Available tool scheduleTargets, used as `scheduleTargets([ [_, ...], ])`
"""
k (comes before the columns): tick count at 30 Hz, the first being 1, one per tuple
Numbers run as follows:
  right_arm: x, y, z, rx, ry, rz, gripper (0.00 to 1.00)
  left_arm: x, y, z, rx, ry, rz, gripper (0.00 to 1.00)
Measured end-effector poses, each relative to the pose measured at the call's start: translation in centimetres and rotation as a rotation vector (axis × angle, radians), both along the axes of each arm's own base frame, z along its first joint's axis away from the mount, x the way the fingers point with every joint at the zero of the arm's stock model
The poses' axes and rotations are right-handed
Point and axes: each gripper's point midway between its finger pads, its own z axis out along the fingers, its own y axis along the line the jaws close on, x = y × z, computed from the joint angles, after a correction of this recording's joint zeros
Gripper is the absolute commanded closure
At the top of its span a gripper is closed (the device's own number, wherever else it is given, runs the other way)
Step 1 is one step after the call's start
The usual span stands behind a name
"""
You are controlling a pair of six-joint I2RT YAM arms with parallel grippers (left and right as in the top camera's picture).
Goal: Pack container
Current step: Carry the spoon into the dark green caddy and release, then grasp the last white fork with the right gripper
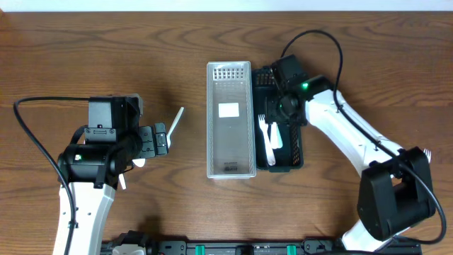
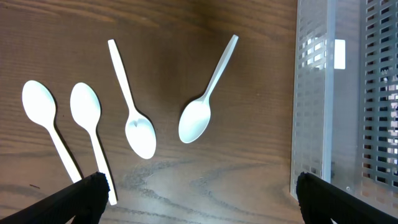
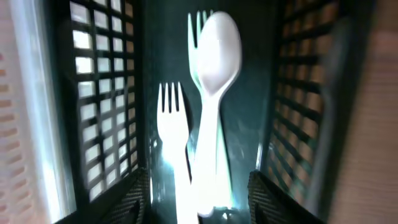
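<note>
Right end effector [image 3: 199, 202], open, hangs over cutlery [image 3: 217, 50] in the basket [image 3: 102, 93] beside the bin [image 1: 230, 145]; left end effector [image 2: 199, 199], open, over 4 spoons [image 2: 196, 121] to pick.

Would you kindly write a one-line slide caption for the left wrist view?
Four white plastic spoons lie on the wooden table beside the clear perforated container, left gripper open above them.

Desk [image 1: 85, 57]: dark wood grain, smooth satin finish. Spoons [image 2: 198, 118] and fork [image 3: 171, 124]: glossy white plastic. Translucent basket [image 1: 210, 120]: smooth perforated plastic. Black basket [image 1: 298, 152]: plastic lattice, slight sheen.
</note>
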Motion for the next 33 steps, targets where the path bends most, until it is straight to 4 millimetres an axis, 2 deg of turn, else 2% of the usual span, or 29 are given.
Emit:
scheduleTargets([
  [3, 1.2, -1.8, 4.0, -0.004, -0.059, -0.05, 0.45, 0.0, 0.0, 0.0, 0.0, 0.001, 0.0, 0.02],
  [6, 2.1, -6.4, 9.6, -0.001, -0.166, -0.172, 0.44, 0.0, 0.0, 0.0, 0.0, 0.0, 0.0, 0.02],
  [8, 1.8, -11.9, 13.7, -0.005, -0.252, -0.312, 0.39, 0.0, 0.0, 0.0, 0.0, 0.0, 0.0, 0.02],
  [10, 0.5, -17.1, 16.3, -0.025, -0.301, -0.456, 0.35, 0.0, 0.0, 0.0, 0.0, 0.0, 0.0, 0.02],
  [13, -2.8, -24.3, 17.6, -0.066, -0.296, -0.667, 0.32, 0.0, 0.0, 0.0, 0.0, 0.0, 0.0, 0.02],
  [15, -4.7, -28.0, 17.3, -0.084, -0.265, -0.778, 0.31, 0.0, 0.0, 0.0, 0.0, 0.001, 0.0, 0.02],
  [17, -6.2, -31.2, 16.5, -0.089, -0.233, -0.869, 0.21, 0.0, 0.0, 0.0, 0.0, 0.0, 0.0, 0.02],
  [19, -7.9, -33.8, 14.9, -0.089, -0.188, -0.946, 0.11, 0.0, 0.0, 0.0, 0.0, 0.0, 0.0, 0.02],
  [22, -9.5, -36.4, 12.2, -0.084, -0.138, -1.024, 0.05, 0.0, 0.0, 0.0, 0.0, 0.0, 0.0, 0.02],
  [27, -10.2, -38.7, 7.3, -0.087, -0.087, -1.039, 0.01, 0.0, 0.0, 0.0, 0.0, 0.001, 0.0, 0.02],
  [33, -9.7, -39.8, 3.2, -0.115, -0.046, -0.913, 0.01, -0.2, 0.0, -0.1, 0.001, 0.011, 0.0, 0.02],
])
